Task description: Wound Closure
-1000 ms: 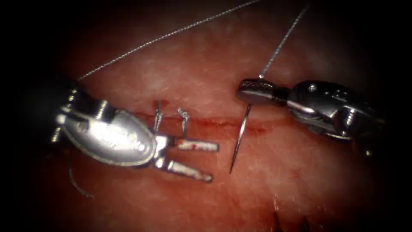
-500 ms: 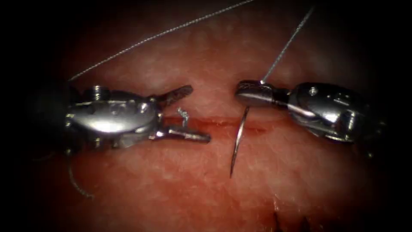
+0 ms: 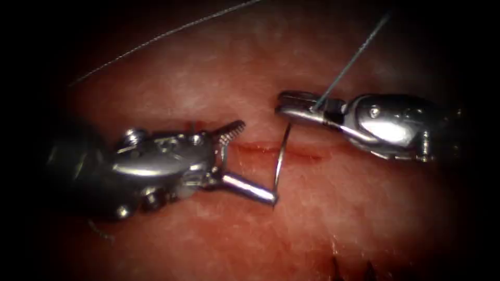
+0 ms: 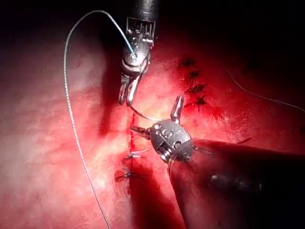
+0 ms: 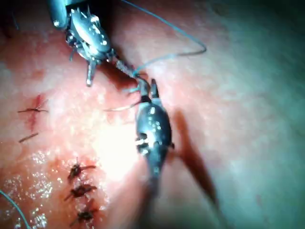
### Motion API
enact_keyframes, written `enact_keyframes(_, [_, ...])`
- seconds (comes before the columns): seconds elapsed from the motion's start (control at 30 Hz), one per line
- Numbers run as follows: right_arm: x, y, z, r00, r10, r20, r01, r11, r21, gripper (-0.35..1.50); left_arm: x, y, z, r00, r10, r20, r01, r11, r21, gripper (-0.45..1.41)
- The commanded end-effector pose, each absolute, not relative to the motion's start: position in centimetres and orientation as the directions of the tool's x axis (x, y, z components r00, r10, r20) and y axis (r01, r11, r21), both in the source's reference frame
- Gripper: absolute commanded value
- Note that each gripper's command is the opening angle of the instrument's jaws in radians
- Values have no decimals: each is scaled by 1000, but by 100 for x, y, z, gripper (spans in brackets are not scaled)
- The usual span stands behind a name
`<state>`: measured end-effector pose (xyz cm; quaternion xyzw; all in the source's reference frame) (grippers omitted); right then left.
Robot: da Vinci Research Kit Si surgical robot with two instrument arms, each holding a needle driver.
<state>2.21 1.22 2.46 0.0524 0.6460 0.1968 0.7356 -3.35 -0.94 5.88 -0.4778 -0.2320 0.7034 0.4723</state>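
two tools work over the cut in the tissue. the right tool reaches in above the cut, nearly level, its jaws closed on the needle near the thread end. the needle curves down across the cut, its tip free of the tissue just below the cut. the thread rises away from the right tool's jaws. the left tool lies along the cut from its left end, jaws spread wide and holding nothing, the lower jaw touching the needle near its tip. two stitches sit on the cut behind the left tool.
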Motion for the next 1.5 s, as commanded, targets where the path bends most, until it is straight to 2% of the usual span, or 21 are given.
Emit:
enact_keyframes(0.03, [231, 112, 245, 75, 355, -932, -211, 919, 333, -35, -337, -105, 595, -92, 888, -451, -461, -439, -771, 103])
enact_keyframes(0.47, [255, 104, 223, 4, 317, -948, -166, 936, 312, -35, -348, -119, 620, -59, 910, -411, -466, -389, -794, 84])
enact_keyframes(0.53, [258, 102, 224, -4, 314, -949, -150, 938, 311, -35, -348, -121, 618, -61, 910, -410, -459, -390, -798, 73])
enact_keyframes(0.6, [259, 101, 225, -6, 308, -951, -145, 941, 305, -35, -346, -122, 617, -63, 913, -403, -450, -387, -805, 44])
enact_keyframes(0.67, [259, 101, 224, -7, 302, -953, -142, 943, 300, -35, -342, -123, 615, -66, 913, -403, -445, -388, -807, -3])
enact_keyframes(0.7, [259, 100, 224, -7, 302, -953, -142, 943, 300, -35, -338, -123, 614, -68, 913, -402, -441, -389, -808, -11])
enact_keyframes(0.77, [260, 100, 224, -6, 302, -953, -143, 943, 299, -35, -331, -122, 613, -71, 913, -401, -436, -390, -811, -15])
enact_keyframes(0.9, [261, 99, 223, -12, 296, -955, -132, 947, 295, -35, -322, -120, 610, -76, 914, -399, -428, -391, -815, -45])
enact_keyframes(1.1, [267, 99, 221, -23, 296, -955, -108, 949, 297, -35, -324, -124, 605, -46, 942, -332, -424, -319, -848, -45])
enact_keyframes(1.2, [273, 98, 218, -20, 291, -956, -129, 948, 291, 51, -325, -124, 605, -41, 950, -310, -401, -300, -865, -45])
enact_keyframes(1.27, [278, 98, 217, -21, 291, -956, -141, 946, 291, 83, -326, -124, 605, -29, 950, -312, -374, -299, -878, -45])
enact_keyframes(1.33, [283, 97, 215, -30, 296, -955, -147, 943, 297, 98, -328, -124, 605, -3, 955, -296, -333, -280, -900, -45])
enact_keyframes(1.5, [284, 98, 212, -54, 294, -954, -160, 941, 299, 93, -333, -127, 603, 29, 969, -244, -250, -229, -941, -45])
